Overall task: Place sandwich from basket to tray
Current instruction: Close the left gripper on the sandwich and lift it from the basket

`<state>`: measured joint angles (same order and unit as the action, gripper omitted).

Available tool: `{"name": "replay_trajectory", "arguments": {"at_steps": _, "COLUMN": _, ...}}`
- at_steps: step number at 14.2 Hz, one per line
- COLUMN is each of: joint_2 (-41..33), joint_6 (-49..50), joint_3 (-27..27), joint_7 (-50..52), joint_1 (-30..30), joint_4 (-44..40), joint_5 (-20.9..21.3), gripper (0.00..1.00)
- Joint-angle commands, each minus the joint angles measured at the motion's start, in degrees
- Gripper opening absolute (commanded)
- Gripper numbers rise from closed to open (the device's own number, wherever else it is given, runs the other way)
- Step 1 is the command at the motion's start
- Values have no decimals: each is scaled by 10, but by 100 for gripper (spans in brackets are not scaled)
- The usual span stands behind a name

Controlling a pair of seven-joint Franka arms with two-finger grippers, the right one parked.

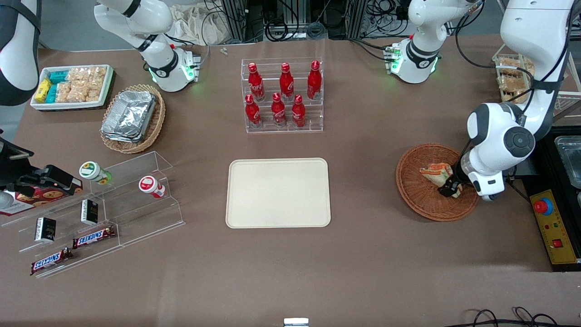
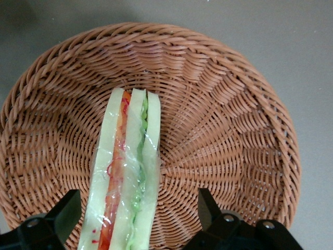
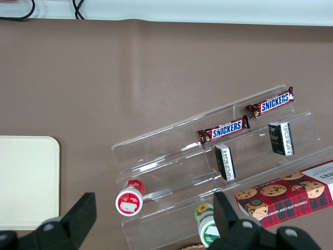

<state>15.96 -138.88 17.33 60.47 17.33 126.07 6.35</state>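
Observation:
The sandwich (image 1: 436, 174), a plastic-wrapped wedge of pale bread with orange and green filling, lies in the reddish-brown wicker basket (image 1: 411, 190) toward the working arm's end of the table. My left gripper (image 1: 451, 188) is above the basket at the sandwich's end nearer the front camera. In the left wrist view the gripper (image 2: 138, 213) is open, with the sandwich (image 2: 127, 172) between its black fingers (image 2: 208, 208), closer to one finger than the other, over the basket (image 2: 223, 120). The cream-beige tray (image 1: 278, 192) lies empty mid-table, and its corner shows in the right wrist view (image 3: 26, 182).
A clear rack of red bottles (image 1: 283, 95) stands farther from the front camera than the tray. Toward the parked arm's end are a tan basket with foil containers (image 1: 131, 118), a white snack bin (image 1: 72, 86) and a clear stepped shelf with snacks (image 1: 91, 213). A yellow emergency-stop box (image 1: 551, 227) lies beside the basket.

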Motion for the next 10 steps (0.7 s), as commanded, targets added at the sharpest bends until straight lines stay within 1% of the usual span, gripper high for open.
{"name": "replay_trajectory", "arguments": {"at_steps": 1, "joint_2": -7, "joint_6": -32, "joint_3": 3, "joint_7": 30, "joint_1": 2, "joint_4": 24, "joint_5": 2, "gripper": 91}}
{"name": "replay_trajectory", "arguments": {"at_steps": 4, "joint_2": -6, "joint_6": -32, "joint_3": 4, "joint_7": 50, "joint_1": -1, "joint_4": 23, "joint_5": 2, "gripper": 49}}
{"name": "replay_trajectory", "arguments": {"at_steps": 6, "joint_2": -8, "joint_6": -32, "joint_3": 5, "joint_7": 64, "joint_1": -2, "joint_4": 20, "joint_5": 2, "gripper": 4}}
{"name": "replay_trajectory", "arguments": {"at_steps": 7, "joint_2": -9, "joint_6": -31, "joint_3": 6, "joint_7": 64, "joint_1": -3, "joint_4": 18, "joint_5": 2, "gripper": 0}}
{"name": "replay_trajectory", "arguments": {"at_steps": 10, "joint_2": -22, "joint_6": -18, "joint_3": 9, "joint_7": 69, "joint_1": -5, "joint_4": 8, "joint_5": 2, "gripper": 0}}
